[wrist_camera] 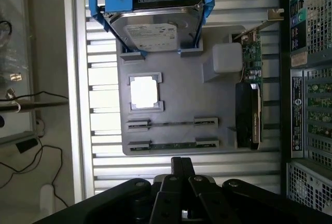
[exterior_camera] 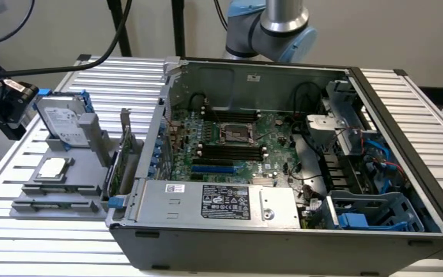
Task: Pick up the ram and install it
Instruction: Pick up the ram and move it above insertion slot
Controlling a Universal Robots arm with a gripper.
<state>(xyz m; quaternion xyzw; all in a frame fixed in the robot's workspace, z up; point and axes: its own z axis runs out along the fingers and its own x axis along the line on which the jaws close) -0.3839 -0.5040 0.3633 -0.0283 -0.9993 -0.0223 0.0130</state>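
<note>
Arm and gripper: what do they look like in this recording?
The arm has a silver-grey tube and rounded joints with light blue caps. The gripper is black, made of angular linked bars with round pivots.

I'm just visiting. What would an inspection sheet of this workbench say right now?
Surface: slatted metal table, carrying a grey tray and an open computer case.
Job's things: ram, two thin sticks resting in the tray's holders, untouched.
Clutter: hard drive, processor chip, upright green card, all on the tray.
Hand: hand shut, holding nothing, hovering near the ram.
Cables: thick black cable over the table; coloured wires inside the case.
Surroundings: plain wall.
</note>
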